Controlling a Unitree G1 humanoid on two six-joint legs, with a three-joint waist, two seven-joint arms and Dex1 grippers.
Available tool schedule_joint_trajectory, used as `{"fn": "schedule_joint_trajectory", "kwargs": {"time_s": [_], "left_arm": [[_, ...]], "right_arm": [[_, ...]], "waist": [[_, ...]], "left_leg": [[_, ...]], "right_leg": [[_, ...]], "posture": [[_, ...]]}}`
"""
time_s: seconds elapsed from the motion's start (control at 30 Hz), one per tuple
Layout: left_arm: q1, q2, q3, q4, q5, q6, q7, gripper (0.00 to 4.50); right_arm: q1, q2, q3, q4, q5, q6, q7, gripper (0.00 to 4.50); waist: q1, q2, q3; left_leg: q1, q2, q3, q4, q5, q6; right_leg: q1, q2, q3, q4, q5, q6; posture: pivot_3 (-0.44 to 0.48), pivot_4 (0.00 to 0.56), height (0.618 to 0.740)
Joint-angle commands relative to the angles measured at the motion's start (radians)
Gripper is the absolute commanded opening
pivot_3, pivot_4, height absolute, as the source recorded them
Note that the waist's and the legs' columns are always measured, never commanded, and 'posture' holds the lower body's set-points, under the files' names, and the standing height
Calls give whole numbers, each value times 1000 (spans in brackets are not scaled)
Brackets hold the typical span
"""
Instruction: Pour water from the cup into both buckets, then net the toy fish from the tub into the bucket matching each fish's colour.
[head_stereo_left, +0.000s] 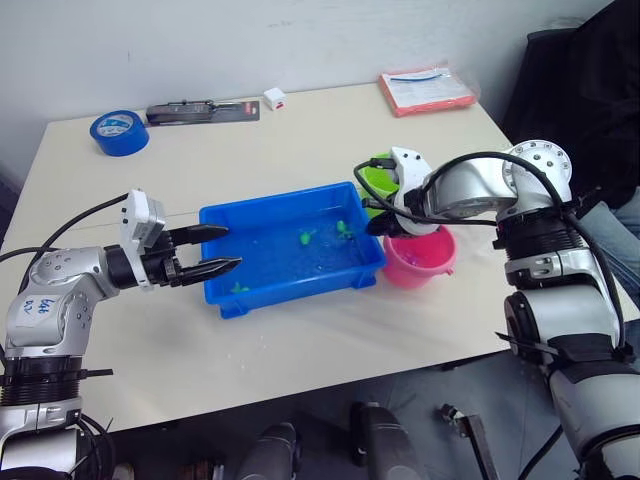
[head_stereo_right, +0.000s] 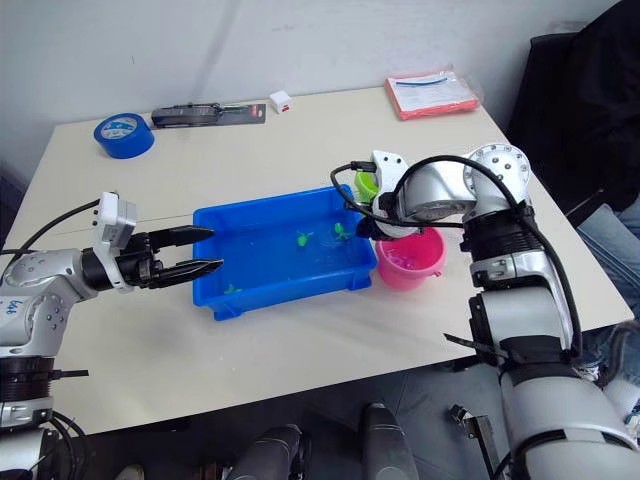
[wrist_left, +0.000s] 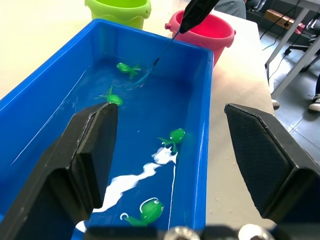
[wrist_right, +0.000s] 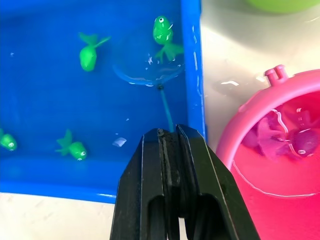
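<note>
Left gripper (head_stereo_left: 212, 252): nearest the camera, at the tub's left end, fingers spread wide and holding nothing, tips over the rim.
Tub (head_stereo_left: 262, 293): blue tray at table centre, holding shallow water and green fish only; four green fish (wrist_right: 88, 56) counted in the right wrist view.
Right gripper (wrist_right: 176, 150): above the tub's right end, fingers pressed together on the net's thin handle.
Net (wrist_right: 147, 74): hoop dipped in the tub's water near its right wall, just beside one green fish.
Pink bucket (head_stereo_left: 422, 262): touching the tub's right end; holds water and magenta fish (wrist_right: 272, 137).
Green bucket (wrist_left: 120, 10): by the tub's far right corner; contents cannot be seen.
Cup: cannot be found.
Blue tape roll (head_stereo_left: 119, 131): well beyond the tub, toward the table's far left corner.
</note>
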Motion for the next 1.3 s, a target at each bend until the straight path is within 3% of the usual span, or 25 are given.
{"fn": "schedule_joint_trajectory", "kwargs": {"time_s": [0.03, 0.17, 0.3, 0.6, 0.93, 1.3], "left_arm": [[-3, 21, 36, -40, -25, 0, 3, 3709], [-5, 20, 35, -42, -26, 4, 5, 3709], [-7, 21, 34, -46, -26, 8, 6, 3709], [-42, 42, 25, -30, -24, 20, -11, 3709], [-112, 41, -9, 25, -4, 7, -36, 3709], [-206, -7, -52, 120, 31, -78, -44, 3709]], "right_arm": [[15, 3, -43, -102, -28, -43, -34, 793], [37, 11, -52, -201, -134, -60, 34, 793], [57, -2, -40, -340, -292, -69, 210, 793], [207, -98, -109, -560, -190, 13, 344, 793], [375, -195, -156, -847, -266, -83, 568, 793], [435, -241, -250, -889, -353, -224, 702, 793]], "waist": [[0, 0, 0], [-1, 0, 0], [-1, 0, 0], [2, 0, 0], [7, 0, 0], [25, 0, 0]], "left_leg": [[0, 0, 0, 0, 0, 0], [0, 0, 0, 0, 0, 0], [0, 0, 0, 0, 0, 0], [0, -1, 0, 0, 0, 1], [0, 0, 1, 0, 0, 1], [0, -1, 1, 1, 1, 1]], "right_leg": [[0, 0, 0, 0, 0, 0], [0, 0, 0, 0, 0, 0], [0, 0, 0, 0, 0, 0], [0, -1, 1, 0, 0, 0], [0, 0, 2, -1, 0, 0], [1, -1, 2, -1, 1, 1]], "posture": [[0, 150, 740], [0, 150, 740], [0, 150, 740], [0, 150, 740], [0, 150, 740], [0, 150, 740]]}}
